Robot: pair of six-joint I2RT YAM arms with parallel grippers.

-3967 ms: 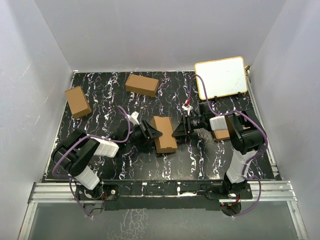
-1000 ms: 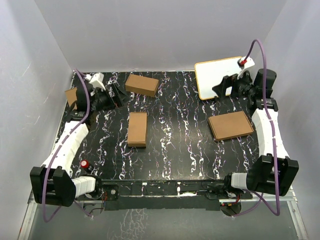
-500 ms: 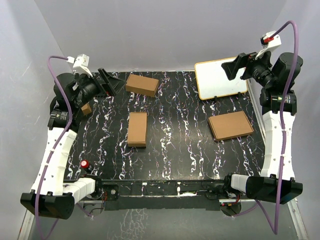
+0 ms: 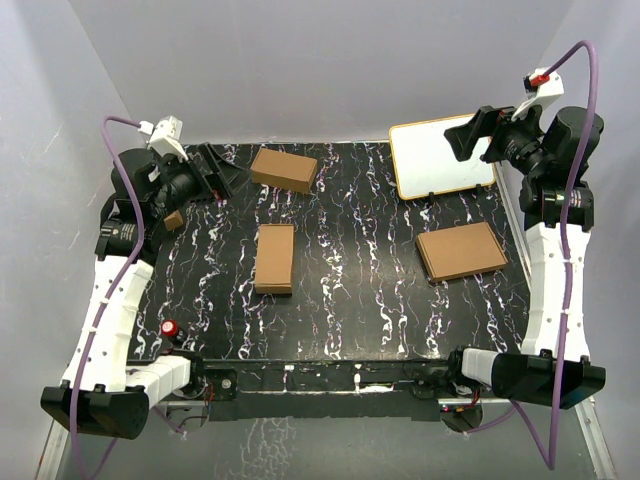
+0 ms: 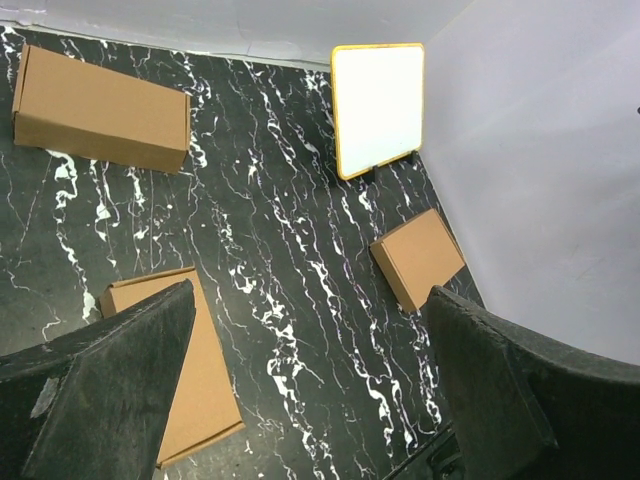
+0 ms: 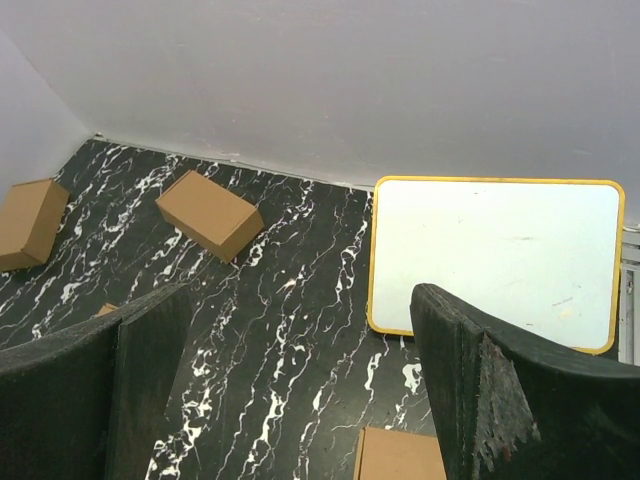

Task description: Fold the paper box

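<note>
Position of items as observed from the floor.

The paper box, a slim oblong carton of plain brown cardboard, lies flat and closed on the black white-veined desk. It sits a little left of centre, its long side running from the near edge toward the back wall. Nothing touches it, and it is well apart from both hands.

The left hand stands high over the back left corner of the desk, pointing in toward the middle. Its two black fingers are spread wide with nothing between them. The left wrist camera looks down between them onto the paper box and the bare desk.

The right hand stands high over the back right corner, above the white board with a yellow frame. Its fingers are likewise spread wide and hold nothing.

Other items on the desk:
- A shorter brown cardboard carton lies near the back wall, behind the paper box and set at a slight angle.
- A second short brown carton lies at the far left edge. From above it is largely hidden by the left arm.
- A neat rectangular pile of brown sheets lies on the right side, in front of the white board and well apart from the paper box.
</note>
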